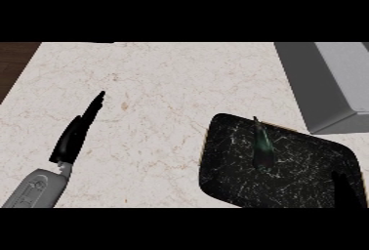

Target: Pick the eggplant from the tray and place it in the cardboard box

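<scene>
Dark eggplant (262,145) lies on the black tray (238,180), beside the grey box (346,83). Left hand (78,131) rests over the worktop (166,88), fingers straight and together. A dark shape at the tray's lower right is the right hand.

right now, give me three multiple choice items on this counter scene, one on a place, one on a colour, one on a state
1. Where does the dark slender eggplant lie?
A. on the black marbled tray
B. inside the grey box
C. on the bare pale marble counter

2. What colour does the box at the upper right show?
A. red
B. grey
C. bright green

3. How is the robot's black left hand?
A. curled round the eggplant
B. pressing on the tray
C. fingers straight, holding nothing

Answers:
1 A, the eggplant rests on the tray's dark surface, apart from the box.
2 B, its visible faces are plain grey.
3 C, the left hand is over the bare counter at the left, fingers extended, far from the tray.
</scene>
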